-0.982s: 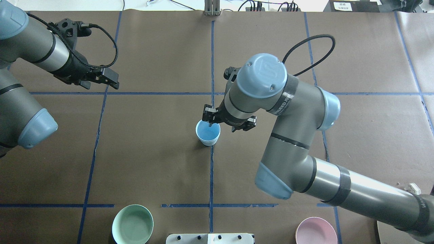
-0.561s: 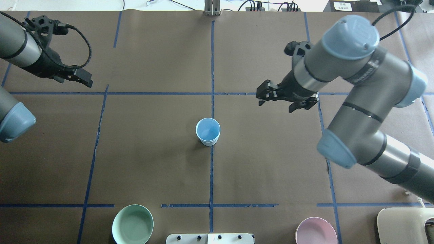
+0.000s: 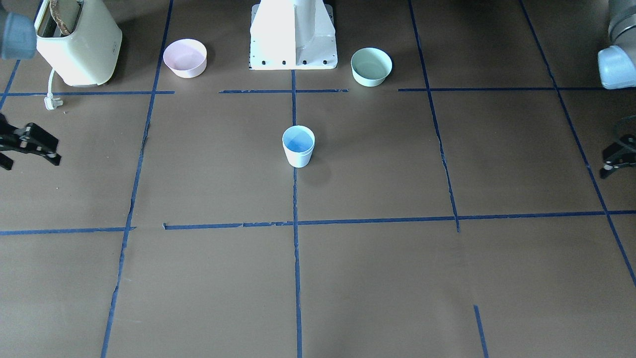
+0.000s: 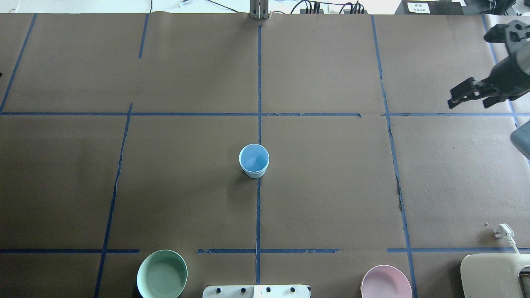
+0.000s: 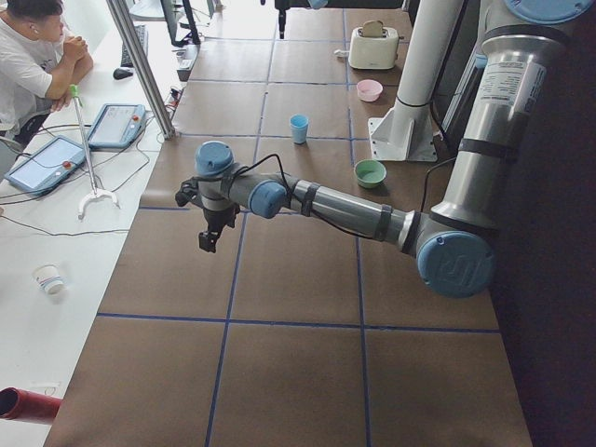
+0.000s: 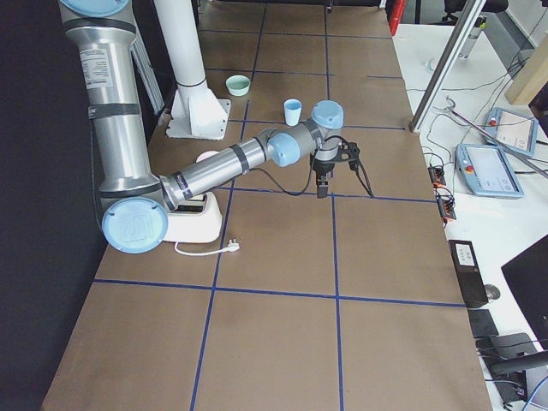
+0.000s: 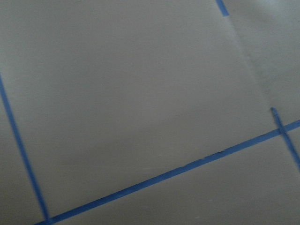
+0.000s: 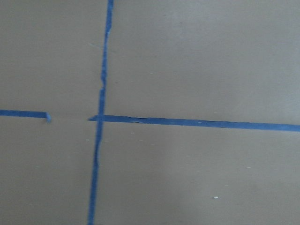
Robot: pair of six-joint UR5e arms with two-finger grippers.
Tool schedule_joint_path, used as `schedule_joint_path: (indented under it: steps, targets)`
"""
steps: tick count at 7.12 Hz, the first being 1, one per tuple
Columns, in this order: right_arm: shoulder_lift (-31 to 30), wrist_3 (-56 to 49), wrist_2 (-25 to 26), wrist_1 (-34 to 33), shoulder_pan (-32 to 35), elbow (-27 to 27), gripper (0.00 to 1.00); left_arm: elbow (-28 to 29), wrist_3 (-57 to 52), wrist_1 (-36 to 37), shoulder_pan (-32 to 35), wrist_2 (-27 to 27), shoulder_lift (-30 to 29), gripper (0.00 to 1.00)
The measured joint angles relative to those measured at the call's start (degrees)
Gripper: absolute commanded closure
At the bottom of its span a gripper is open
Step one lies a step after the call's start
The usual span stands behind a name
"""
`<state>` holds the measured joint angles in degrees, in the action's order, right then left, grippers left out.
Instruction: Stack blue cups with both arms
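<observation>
One pale blue cup stands upright at the table's centre, on the middle tape line; it also shows in the front view. I see one cup outline and cannot tell if a second is nested inside. My right gripper is open and empty, far to the cup's right near the table edge, and sits at the left edge of the front view. My left gripper is cut off by the front view's right edge, far from the cup, open and empty. The wrist views show only brown paper and blue tape.
A mint-green bowl and a pink bowl sit at the near edge, either side of the white pedestal. A cream toaster with its loose plug stands near the pink bowl. A person sits beyond the table.
My right gripper has pulled away from the cup, up and far to the right. My left arm has swung out of the overhead view to the left. The cup has not moved.
</observation>
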<state>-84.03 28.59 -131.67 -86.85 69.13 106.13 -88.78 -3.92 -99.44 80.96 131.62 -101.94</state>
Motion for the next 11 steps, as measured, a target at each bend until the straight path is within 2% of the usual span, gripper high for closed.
schedule_joint_path:
  steps: [2,3,4,7,9,11]
  targets:
    - [-2.4,-16.5,-3.4,-0.1,9.0,-6.5,0.00,5.8,-8.3,2.0,6.7,6.3,-0.1,0.00]
    - [-3.3,-22.5,-4.0,-0.1,12.4,-9.0,0.00,6.5,-9.3,6.1,8.0,8.9,-0.4,0.00]
    - [-4.0,-25.5,-4.1,-0.1,14.3,-10.3,0.00,6.8,-9.4,9.4,8.5,8.9,-0.4,0.00]
    - [-5.3,-27.3,-4.1,0.4,15.6,-10.9,0.00,6.5,-7.4,12.0,8.9,4.3,1.3,0.00]
    - [-5.7,-27.4,-3.1,0.4,15.7,-10.5,0.00,5.8,-5.0,12.6,8.7,4.4,2.1,0.00]
    - [-7.6,-27.4,-1.4,0.4,15.7,-10.0,0.00,0.5,-2.7,13.6,8.6,6.4,6.9,0.00]
